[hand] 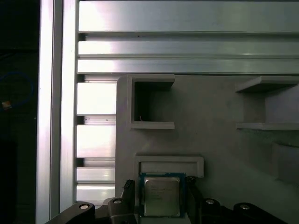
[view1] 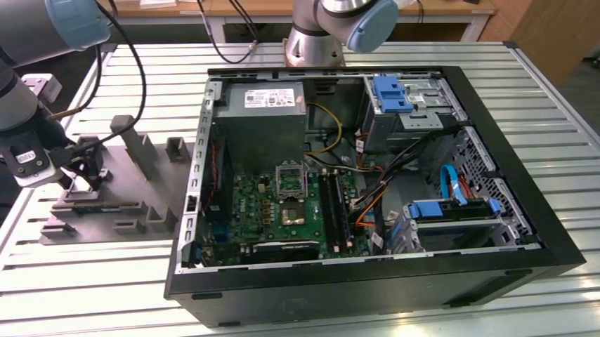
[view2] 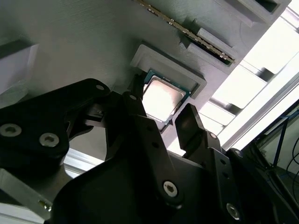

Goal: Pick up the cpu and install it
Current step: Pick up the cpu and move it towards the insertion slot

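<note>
Straddling cpu [hand: 161,198] w/ hand [view2: 161,106] part-open, fingers [view2: 189,123] just beside opp. edges, cpu in grey fixture [hand: 215,135] pocket.

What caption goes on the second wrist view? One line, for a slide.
Gripper at the cpu, seated in the grey fixture's recess.

Arm [view1: 17,105] low, fingers [view2: 188,125] apart.

I count one cpu [hand: 161,196], one gripper [view2: 161,105], one grey fixture [view1: 122,189] and one open computer case [view1: 375,284]. Inside the case are one green circuit board [view1: 263,203] and two blue brackets [view1: 391,93] [view1: 448,209].
</note>
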